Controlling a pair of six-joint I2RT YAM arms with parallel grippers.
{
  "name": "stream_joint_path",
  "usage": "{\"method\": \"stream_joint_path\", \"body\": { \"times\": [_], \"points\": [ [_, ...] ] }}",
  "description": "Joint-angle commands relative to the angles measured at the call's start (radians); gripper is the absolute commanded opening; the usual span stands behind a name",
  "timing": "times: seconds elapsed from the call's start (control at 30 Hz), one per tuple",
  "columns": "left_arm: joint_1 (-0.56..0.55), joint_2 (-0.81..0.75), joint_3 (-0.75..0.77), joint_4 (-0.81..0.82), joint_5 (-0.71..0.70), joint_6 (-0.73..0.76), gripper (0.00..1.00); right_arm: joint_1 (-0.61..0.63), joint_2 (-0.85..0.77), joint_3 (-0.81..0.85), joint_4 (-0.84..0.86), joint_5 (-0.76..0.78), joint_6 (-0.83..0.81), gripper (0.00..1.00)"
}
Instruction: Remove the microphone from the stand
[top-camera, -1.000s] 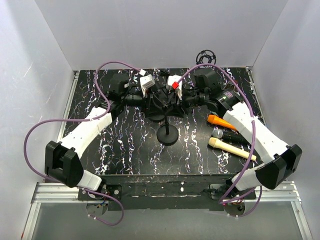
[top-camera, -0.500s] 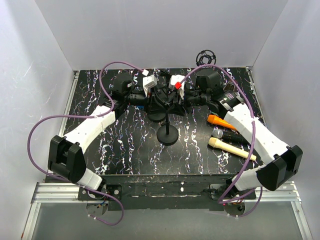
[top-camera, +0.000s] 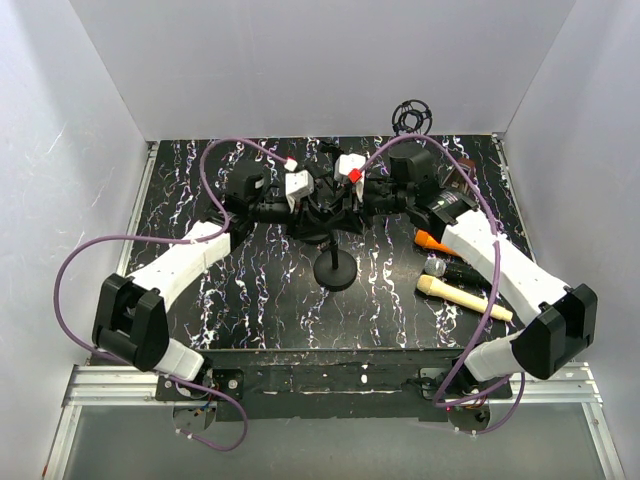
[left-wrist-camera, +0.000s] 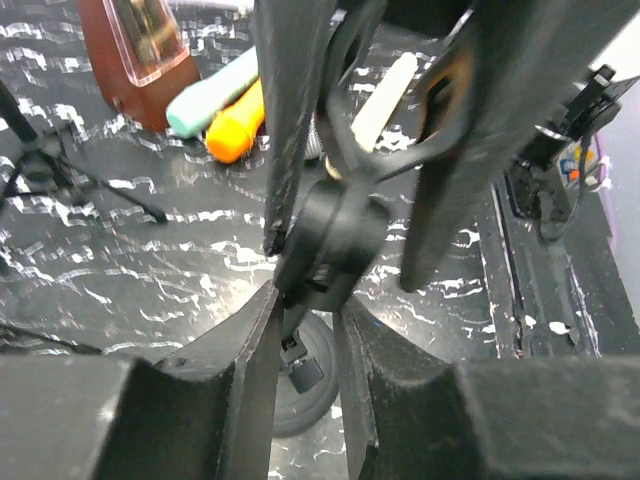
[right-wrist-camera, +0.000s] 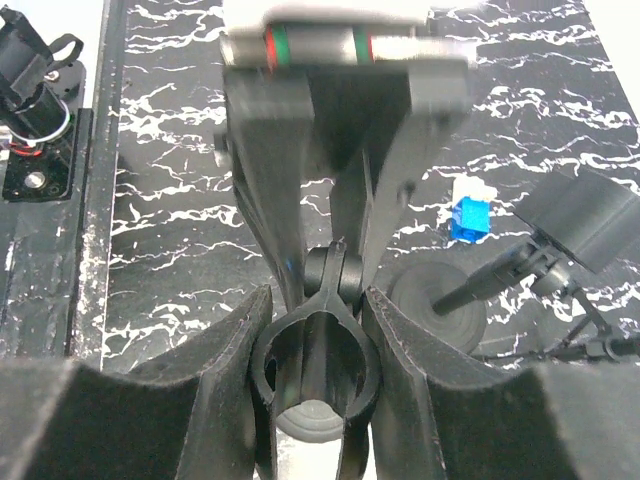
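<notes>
Right of stand (top-camera: 335, 270): cream microphone (top-camera: 462, 297), orange microphone (top-camera: 433, 240) (jaws crowd clip (left-wrist-camera: 335, 235)).

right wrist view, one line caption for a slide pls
Right gripper clasps the stand's clip ring; left gripper pinches its hinge opposite.

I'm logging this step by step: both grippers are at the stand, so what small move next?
Probably ease the right gripper up while the left gripper steadies the stand: right fingers hug the clip ring, left fingers pinch the black joint.
</notes>
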Motion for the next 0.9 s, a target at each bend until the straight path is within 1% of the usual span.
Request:
{"method": "stream_joint_path", "body": {
  "times": [0.0, 0.13, 0.17, 0.2, 0.23, 0.27, 0.33, 0.43, 0.53, 0.6, 0.7, 0.87],
  "points": [
    [-0.031, 0.033, -0.065, -0.105, -0.050, 0.045, 0.00, 0.034, 0.162, -0.148, -0.271, 0.078, -0.026, 0.04],
    [-0.031, 0.026, -0.076, -0.126, -0.082, 0.070, 0.00, 0.034, 0.162, -0.147, -0.270, 0.088, -0.024, 0.04],
    [-0.031, 0.016, -0.087, -0.126, -0.107, 0.080, 0.09, 0.033, 0.159, -0.142, -0.271, 0.091, -0.024, 0.04],
    [-0.031, 0.000, -0.108, -0.119, -0.130, 0.090, 0.25, 0.028, 0.155, -0.133, -0.273, 0.090, -0.024, 0.04],
    [-0.031, -0.023, -0.139, -0.090, -0.162, 0.094, 0.37, 0.026, 0.149, -0.121, -0.274, 0.090, -0.024, 0.04],
    [-0.031, -0.049, -0.186, -0.041, -0.189, 0.094, 0.47, 0.020, 0.142, -0.108, -0.274, 0.090, -0.024, 0.04],
    [-0.037, -0.095, -0.266, 0.022, -0.225, 0.129, 0.56, 0.013, 0.132, -0.085, -0.279, 0.084, -0.024, 0.04],
    [-0.075, -0.119, -0.337, 0.099, -0.314, 0.205, 0.58, 0.010, 0.124, -0.064, -0.288, 0.078, -0.024, 0.04],
    [-0.115, -0.142, -0.425, 0.252, -0.442, 0.212, 0.58, 0.008, 0.122, -0.053, -0.287, 0.073, -0.024, 0.04],
    [-0.136, -0.139, -0.444, 0.325, -0.495, 0.193, 0.57, 0.008, 0.121, -0.050, -0.277, 0.072, -0.024, 0.04],
    [-0.167, -0.136, -0.450, 0.357, -0.532, 0.162, 0.55, 0.008, 0.122, -0.039, -0.270, 0.073, -0.024, 0.04],
    [-0.230, -0.145, -0.452, 0.379, -0.673, 0.116, 0.52, 0.010, 0.128, -0.018, -0.268, 0.073, -0.024, 0.04]
  ]
}}
